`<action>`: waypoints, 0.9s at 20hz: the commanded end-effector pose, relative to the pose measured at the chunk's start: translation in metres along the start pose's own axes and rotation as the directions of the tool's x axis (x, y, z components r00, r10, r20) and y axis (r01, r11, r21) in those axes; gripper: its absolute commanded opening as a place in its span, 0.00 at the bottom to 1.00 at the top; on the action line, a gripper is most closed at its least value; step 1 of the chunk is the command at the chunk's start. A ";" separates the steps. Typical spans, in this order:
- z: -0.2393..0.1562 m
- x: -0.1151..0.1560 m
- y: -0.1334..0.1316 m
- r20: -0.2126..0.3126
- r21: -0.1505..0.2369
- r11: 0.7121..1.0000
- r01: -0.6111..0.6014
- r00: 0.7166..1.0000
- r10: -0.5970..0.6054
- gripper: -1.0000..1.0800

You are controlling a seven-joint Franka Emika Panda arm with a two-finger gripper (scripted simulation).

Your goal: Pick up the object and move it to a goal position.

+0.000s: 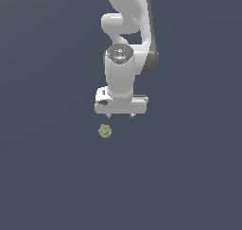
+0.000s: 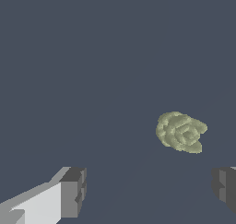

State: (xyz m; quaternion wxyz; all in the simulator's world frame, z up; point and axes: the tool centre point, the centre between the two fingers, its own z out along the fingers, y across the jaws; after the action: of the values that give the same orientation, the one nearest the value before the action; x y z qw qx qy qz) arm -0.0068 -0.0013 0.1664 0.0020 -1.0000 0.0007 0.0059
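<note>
Spread fingers (image 2: pixel 73 191) apart from olive-green clump (image 2: pixel 180 132) beyond them

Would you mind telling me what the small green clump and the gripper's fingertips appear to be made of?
The clump looks organic or crumpled, perhaps moss or leafy matter: mottled olive-tan, bumpy, matte, with no shine. Being a render, its material stays uncertain. The fingertips look like dark grey, ridged rubbery pads on a smooth white, plastic-looking gripper, whose jaws stand open.

Arm (image 1: pixel 124 39) is looking like smooth white plastic, faint sheen. Fingers (image 2: pixel 73 193) are showing matt grey pads, flat-faced. Clump (image 2: pixel 180 132) is reading rough, bumpy, matt olive-tan. Ground (image 1: pixel 47 177) is looking flat matt slate-blue, textureless.
</note>
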 end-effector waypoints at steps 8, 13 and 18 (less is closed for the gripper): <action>-0.013 0.000 -0.012 -0.003 0.024 1.000 0.006 1.000 -0.005 0.96; -0.015 0.000 -0.014 -0.004 0.027 1.000 0.008 1.000 -0.008 0.96; 0.000 0.003 0.002 -0.004 0.024 0.999 -0.035 0.999 0.035 0.96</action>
State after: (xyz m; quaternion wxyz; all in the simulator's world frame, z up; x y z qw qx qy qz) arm -0.0047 0.0029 0.1722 0.0145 -0.9998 0.0099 0.0031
